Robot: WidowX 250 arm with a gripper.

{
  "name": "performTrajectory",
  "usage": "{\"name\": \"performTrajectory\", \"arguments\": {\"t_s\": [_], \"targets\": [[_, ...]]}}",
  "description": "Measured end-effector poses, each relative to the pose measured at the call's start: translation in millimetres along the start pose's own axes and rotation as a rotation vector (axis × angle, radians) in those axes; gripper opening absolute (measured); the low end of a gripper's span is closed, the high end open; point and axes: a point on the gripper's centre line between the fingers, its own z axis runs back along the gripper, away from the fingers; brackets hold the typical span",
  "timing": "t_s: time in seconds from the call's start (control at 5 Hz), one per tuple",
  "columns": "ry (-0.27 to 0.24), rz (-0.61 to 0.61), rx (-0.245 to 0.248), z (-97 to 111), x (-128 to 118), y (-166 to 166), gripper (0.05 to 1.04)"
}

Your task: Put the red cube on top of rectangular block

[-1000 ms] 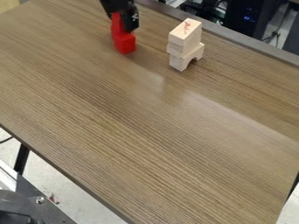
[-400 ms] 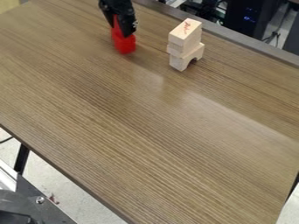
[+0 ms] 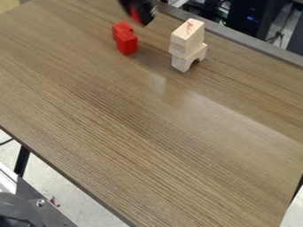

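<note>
Dark equipment [image 3: 255, 20] stands behind the wood-grained table [image 3: 154, 133]; at its far side, in the air, my fingers [image 3: 144, 17] pinch a red cube [image 3: 136, 15] (a blurry sight, I admit); below, two red blocks [image 3: 126, 43] stand close together on the tabletop; the pale wooden stack [image 3: 187, 42] rises to their right in the view.

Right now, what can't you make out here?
All in the camera view:
- Red patch at the black robot tool: shape blurred, partly covered by the tool.
- Tool's upper part: cut off, top edge.
- Rear red block: lower part behind front red block.
- Pale wooden stack: far sides, self-hidden.
</note>
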Motion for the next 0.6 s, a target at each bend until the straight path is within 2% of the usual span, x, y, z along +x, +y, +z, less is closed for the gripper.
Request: {"name": "performTrajectory", "arguments": {"t_s": [0.2, 0.4, 0.6], "targets": [[-0.031, -0.013, 0.013, 23.2, 26.6, -30.6, 0.593], [-0.025, -0.024, 0.057, 31.4, 42.8, -59.4, 0.593], [0.001, 0.031, 0.086, 32.9, 48.5, -74.5, 0.593]]}}
